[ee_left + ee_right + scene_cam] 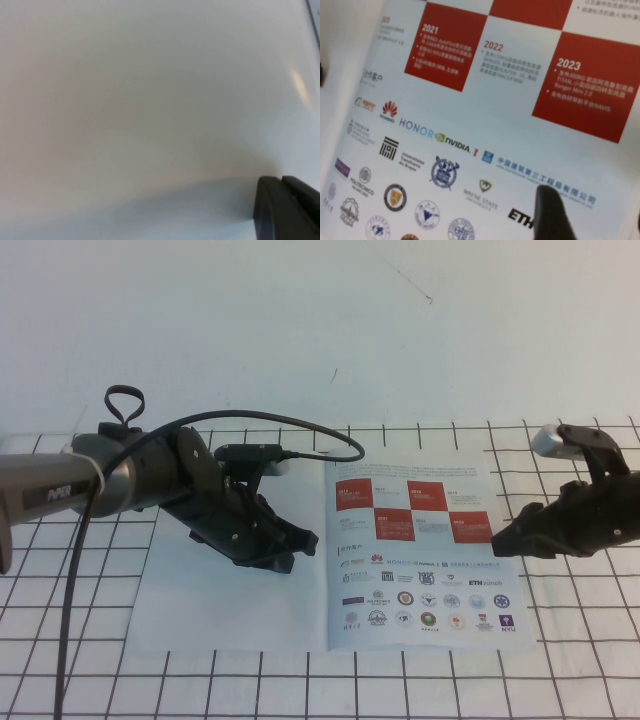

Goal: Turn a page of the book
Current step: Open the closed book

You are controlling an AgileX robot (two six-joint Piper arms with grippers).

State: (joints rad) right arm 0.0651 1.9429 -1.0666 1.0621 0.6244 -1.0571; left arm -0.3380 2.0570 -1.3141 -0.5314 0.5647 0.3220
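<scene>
The book lies open and flat on the table. Its left side is a blank white sheet. On its right side is the page with red-and-white squares above rows of logos, seen close up in the right wrist view. My left gripper rests shut on the blank sheet close to the spine, and its dark fingertips touch the paper. At the page's right edge my right gripper is open, with one finger over the logo rows and nothing held.
A black cable loops from the left arm over the table behind the book. The tabletop is white with a black grid. A plain white wall stands behind it.
</scene>
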